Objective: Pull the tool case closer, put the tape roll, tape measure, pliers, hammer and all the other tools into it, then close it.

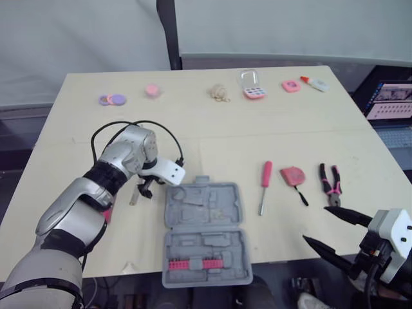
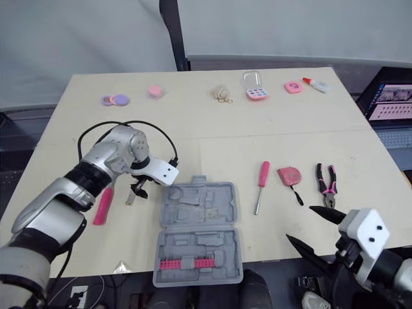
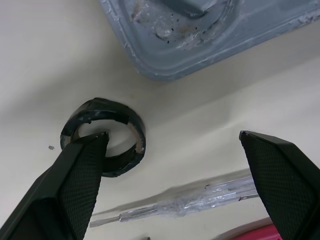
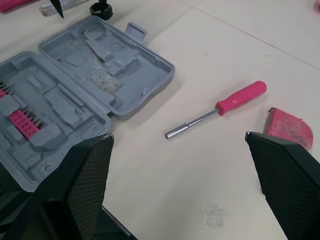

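Step in hand: tape roll pickup; it lies just beside the open tool case. Left gripper gapes wide, 1 finger over the hole, holding nothing. Next: close, lift into case. Right gripper is spread and empty.

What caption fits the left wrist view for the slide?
Open left tool poised over the black tape roll, beside the grey tool case corner.
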Controlling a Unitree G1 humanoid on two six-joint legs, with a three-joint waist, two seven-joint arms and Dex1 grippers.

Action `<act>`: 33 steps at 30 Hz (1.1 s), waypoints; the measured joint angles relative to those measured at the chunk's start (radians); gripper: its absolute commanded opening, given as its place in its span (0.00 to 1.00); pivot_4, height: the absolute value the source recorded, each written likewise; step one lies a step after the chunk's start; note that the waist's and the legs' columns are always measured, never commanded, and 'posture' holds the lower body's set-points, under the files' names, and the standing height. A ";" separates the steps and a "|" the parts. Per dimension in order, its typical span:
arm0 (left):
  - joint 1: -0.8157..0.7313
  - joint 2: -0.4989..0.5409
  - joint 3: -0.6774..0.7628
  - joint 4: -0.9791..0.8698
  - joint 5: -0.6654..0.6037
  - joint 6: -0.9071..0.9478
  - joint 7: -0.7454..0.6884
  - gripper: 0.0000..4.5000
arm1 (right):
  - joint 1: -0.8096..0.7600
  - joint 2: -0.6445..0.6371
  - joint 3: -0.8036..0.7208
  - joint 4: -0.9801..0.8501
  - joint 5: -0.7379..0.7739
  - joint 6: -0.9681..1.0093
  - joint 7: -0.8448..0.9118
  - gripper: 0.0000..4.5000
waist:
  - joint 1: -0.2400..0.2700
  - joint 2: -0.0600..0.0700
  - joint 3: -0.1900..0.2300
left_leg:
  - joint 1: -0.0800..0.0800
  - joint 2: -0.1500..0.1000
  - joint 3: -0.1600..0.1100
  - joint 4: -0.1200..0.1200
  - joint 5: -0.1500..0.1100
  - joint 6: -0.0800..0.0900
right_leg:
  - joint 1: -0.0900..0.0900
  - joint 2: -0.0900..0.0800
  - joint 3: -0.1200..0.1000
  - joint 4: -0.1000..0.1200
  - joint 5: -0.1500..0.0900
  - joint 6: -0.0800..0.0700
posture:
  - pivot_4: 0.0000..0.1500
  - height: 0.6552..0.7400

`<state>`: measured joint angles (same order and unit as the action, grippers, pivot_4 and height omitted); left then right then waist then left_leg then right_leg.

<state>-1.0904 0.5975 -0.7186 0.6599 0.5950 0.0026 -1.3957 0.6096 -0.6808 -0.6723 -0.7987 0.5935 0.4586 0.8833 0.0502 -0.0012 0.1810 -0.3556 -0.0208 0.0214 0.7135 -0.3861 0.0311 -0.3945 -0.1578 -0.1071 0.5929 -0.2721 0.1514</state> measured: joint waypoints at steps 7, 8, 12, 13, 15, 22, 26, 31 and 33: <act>-0.007 -0.024 0.000 0.060 0.014 -0.031 0.022 1.00 | 0.001 0.018 0.001 -0.025 0.001 -0.001 -0.007 0.99 | 0.000 0.000 0.000 | 0.000 0.000 0.000 0.001 0.000 0.001 | 0.000 0.000 0.000 0.000 0.000 0.000 | 1.00 0.87; -0.009 -0.027 0.001 0.061 0.015 -0.033 0.022 1.00 | 0.001 0.022 0.002 -0.026 0.001 -0.001 -0.008 0.99 | 0.001 0.000 0.000 | 0.000 0.000 0.000 0.001 0.000 0.001 | 0.000 0.000 0.000 0.000 0.000 0.001 | 1.00 0.87; -0.010 -0.029 0.001 0.061 0.020 -0.041 0.022 1.00 | 0.001 0.031 0.011 -0.029 0.001 -0.001 -0.020 0.99 | -0.001 0.000 0.000 | 0.000 0.000 0.000 0.001 0.000 0.001 | 0.000 0.000 0.000 0.000 0.000 0.001 | 1.00 0.87; -0.010 -0.029 0.001 0.061 0.021 -0.043 0.022 1.00 | 0.001 0.031 0.014 -0.031 0.001 -0.001 -0.023 0.99 | -0.001 0.000 0.000 | 0.000 0.000 0.000 0.001 -0.001 0.001 | 0.000 0.000 0.000 0.000 0.000 0.001 | 1.00 0.87; -0.010 -0.029 0.001 0.062 0.022 -0.048 0.021 1.00 | 0.001 0.032 0.021 -0.034 0.001 -0.001 -0.025 0.99 | 0.000 0.000 0.000 | -0.001 0.000 0.000 0.001 -0.001 0.001 | 0.000 0.000 0.000 0.000 0.000 0.001 | 1.00 0.87; -0.010 -0.029 0.001 0.066 0.036 -0.049 0.018 0.51 | -0.004 0.032 0.037 -0.035 0.000 -0.001 -0.030 1.00 | 0.000 0.000 0.000 | 0.000 0.000 0.000 0.001 -0.001 0.001 | 0.000 0.000 0.000 0.000 0.000 0.001 | 1.00 0.87; -0.010 -0.029 0.001 0.082 0.039 -0.048 0.019 0.03 | -0.008 0.032 0.038 -0.035 -0.001 -0.001 -0.030 1.00 | 0.000 0.000 0.000 | 0.000 0.000 0.000 0.001 -0.001 0.001 | 0.000 0.000 0.000 0.000 0.000 0.001 | 1.00 0.87; -0.012 -0.030 0.004 0.093 0.040 -0.047 0.021 0.01 | -0.015 0.029 0.042 -0.034 -0.002 -0.001 -0.030 1.00 | 0.000 0.000 0.000 | 0.000 0.000 0.000 0.001 -0.001 0.001 | 0.000 0.000 0.000 0.000 0.000 0.001 | 1.00 0.87; -0.011 -0.030 0.007 0.092 0.040 -0.038 0.024 0.01 | -0.016 0.028 0.044 -0.034 -0.002 -0.001 -0.030 1.00 | 0.000 0.000 0.000 | 0.000 0.000 0.000 0.001 -0.001 0.001 | 0.000 0.000 0.000 0.000 0.000 0.001 | 1.00 0.87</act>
<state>-1.1019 0.5673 -0.7121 0.7523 0.6355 -0.0359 -1.3720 0.5933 -0.6524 -0.6281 -0.8327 0.5911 0.4580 0.8532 0.0500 -0.0012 0.1809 -0.3561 -0.0208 0.0217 0.7150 -0.3867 0.0320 -0.3945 -0.1579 -0.1069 0.5933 -0.2716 0.1522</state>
